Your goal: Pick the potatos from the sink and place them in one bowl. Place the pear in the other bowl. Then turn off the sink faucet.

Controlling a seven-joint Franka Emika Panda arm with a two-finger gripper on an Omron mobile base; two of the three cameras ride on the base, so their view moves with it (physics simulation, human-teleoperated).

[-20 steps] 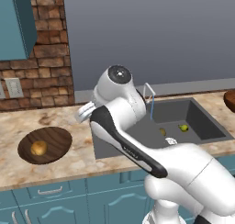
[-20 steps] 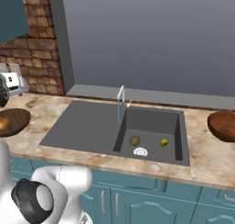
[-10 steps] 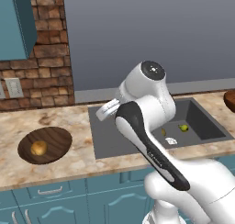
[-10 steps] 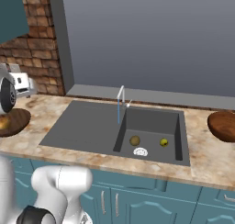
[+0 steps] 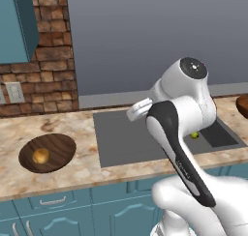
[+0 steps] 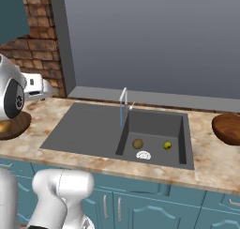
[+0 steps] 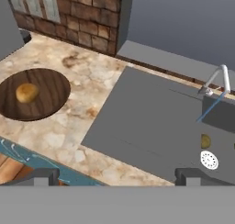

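Observation:
My gripper is open, its two fingertips far apart with nothing between them. It hangs above the counter's front edge, between the dark wood-grain bowl and the sink. The golden potato lies in that bowl. The olive potato and the yellow-green pear lie in the sink well, near the drain. Water runs from the faucet. On the counter to the right of the sink stands the reddish-brown bowl, with nothing in it.
A brick wall with an outlet backs the counter at the left. A teal wall cabinet hangs above it. My white arm hides much of the sink well in the left base view.
The arm has swung right, away from over the dark bowl toward the sink. The jaws have stayed open. The potatoes and the pear have not moved.

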